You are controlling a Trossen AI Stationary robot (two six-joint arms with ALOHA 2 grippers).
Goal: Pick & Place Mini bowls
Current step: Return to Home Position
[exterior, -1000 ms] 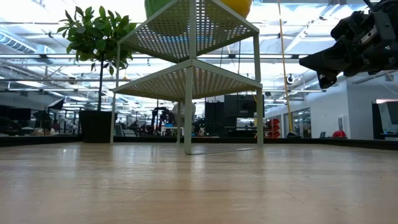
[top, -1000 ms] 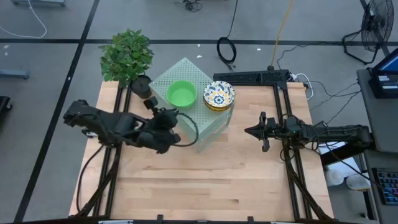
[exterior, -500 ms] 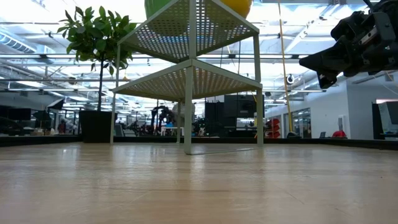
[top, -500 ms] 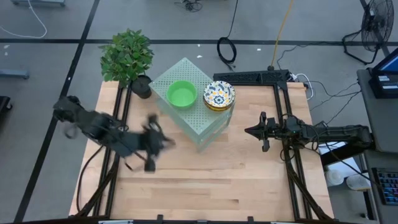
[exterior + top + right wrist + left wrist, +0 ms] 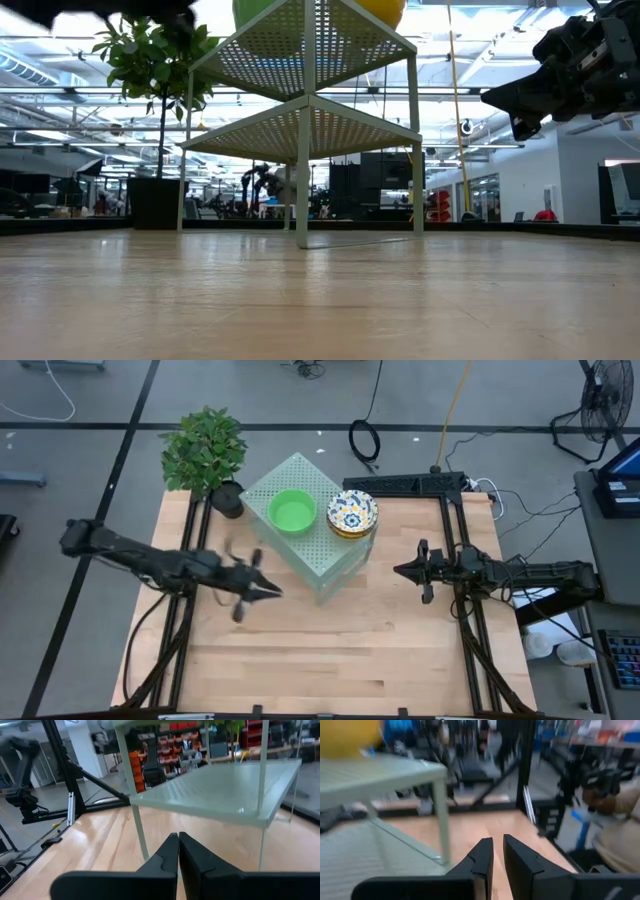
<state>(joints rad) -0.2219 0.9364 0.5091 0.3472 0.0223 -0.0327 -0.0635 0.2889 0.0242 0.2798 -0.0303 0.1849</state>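
Observation:
A bright green mini bowl (image 5: 292,511) and a stack of white floral mini bowls (image 5: 352,513) stand on their bases on top of the pale green perforated shelf (image 5: 320,555). How many green bowls are stacked cannot be told. Their undersides show at the top of the low view, green (image 5: 255,10) and yellow (image 5: 380,10). My left gripper (image 5: 272,591) is slightly open and empty, over the table just left of the shelf's near corner, pointing right. My right gripper (image 5: 400,571) is shut and empty, to the right of the shelf, pointing left at it.
A potted plant (image 5: 205,452) stands at the table's far left corner, next to the shelf. The shelf has a lower deck (image 5: 300,130) on thin legs (image 5: 303,185). Bare wooden table (image 5: 340,650) lies near of the shelf and between the arms.
My left gripper has drawn back from beside the green bowl on the shelf, toward the table's near-left, and now hangs off the shelf over the table. The arm has stretched out leftward. The bowls have stayed in place.

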